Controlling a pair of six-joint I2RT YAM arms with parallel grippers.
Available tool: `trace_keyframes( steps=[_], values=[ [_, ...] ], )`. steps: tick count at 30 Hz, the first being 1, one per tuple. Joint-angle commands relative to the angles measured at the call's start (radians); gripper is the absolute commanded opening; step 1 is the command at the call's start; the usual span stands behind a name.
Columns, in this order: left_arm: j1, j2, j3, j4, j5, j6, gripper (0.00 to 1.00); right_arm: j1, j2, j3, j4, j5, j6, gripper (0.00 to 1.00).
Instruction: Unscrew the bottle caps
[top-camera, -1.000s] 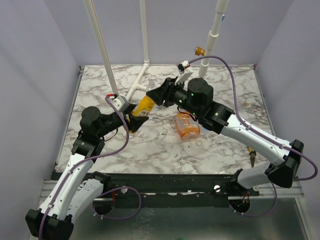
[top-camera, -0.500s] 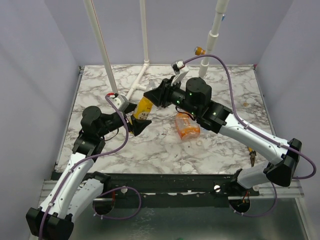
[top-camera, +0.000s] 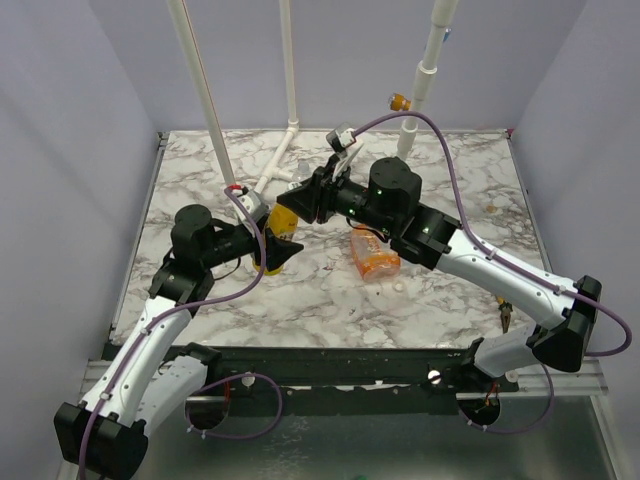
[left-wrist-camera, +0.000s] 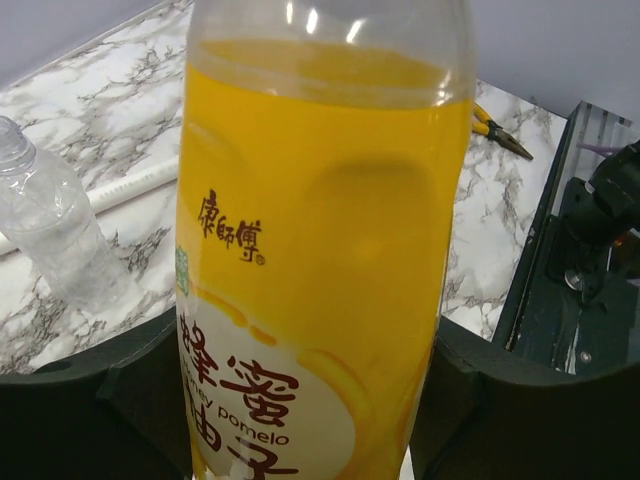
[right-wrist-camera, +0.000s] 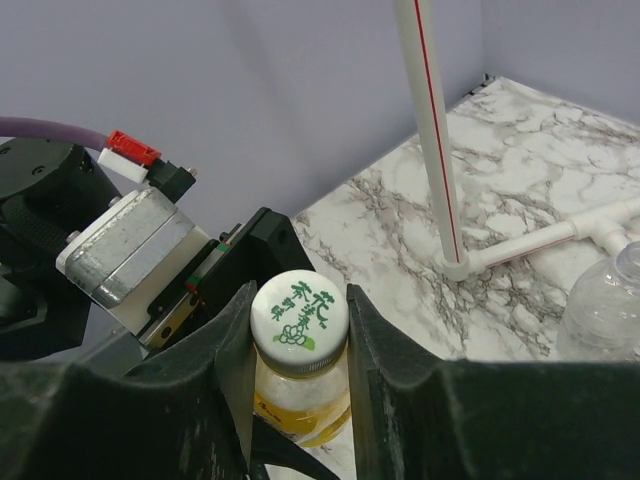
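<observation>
Nearby sits orange bottle (top-camera: 376, 258) (pipes (top-camera: 268, 178) beyond gripped yellow bottle (top-camera: 283, 219), cap (right-wrist-camera: 300, 310)).

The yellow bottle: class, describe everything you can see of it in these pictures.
The yellow bottle is clear plastic, filled nearly to the shoulder with yellow-orange drink, its label printed with Chinese characters and "pomelo". Its white cap, printed in green, is still on. The left claw grips its body; the right claw pinches the cap.

yellow bottle (left-wrist-camera: 320, 300): 康師傅 | 蜂蜜 | "pomelo" | cap (right-wrist-camera: 299, 308): green characters, illegible
</observation>
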Motion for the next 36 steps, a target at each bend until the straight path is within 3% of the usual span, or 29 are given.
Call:
trace_keyframes(
  steps=[1,3,6,10,12,15,18,23,36],
  values=[
    [-0.005,-0.018,0.045,-0.014,0.058,-0.007,0.60,0.010,-0.007,0.022,0.009,-0.037,-0.060,0.17],
    [-0.005,-0.018,0.058,-0.014,0.081,-0.025,0.58,0.015,-0.001,0.031,-0.016,-0.039,-0.073,0.17],
    [-0.005,-0.013,0.072,-0.014,0.107,-0.040,0.46,0.021,0.000,0.030,-0.020,-0.046,-0.083,0.21],
    [-0.005,-0.011,0.068,-0.017,0.104,-0.035,0.40,0.021,-0.007,0.019,-0.003,-0.029,-0.060,0.61],
    [-0.005,-0.016,0.057,-0.015,0.083,-0.020,0.38,0.021,-0.017,0.017,0.040,0.030,-0.026,0.72],
    [-0.005,-0.021,0.038,0.001,0.025,-0.015,0.32,0.020,-0.026,0.032,0.046,0.156,0.038,0.69],
    [-0.005,-0.023,0.032,0.029,-0.012,-0.029,0.23,0.020,-0.020,0.062,0.046,0.169,0.059,0.65],
    [-0.005,-0.012,0.030,0.045,-0.017,-0.040,0.22,0.020,0.033,0.141,0.010,0.151,0.067,0.66],
    [-0.005,-0.023,0.011,0.051,-0.057,-0.030,0.20,0.020,0.069,0.143,0.022,0.144,0.077,0.58]
  ],
)
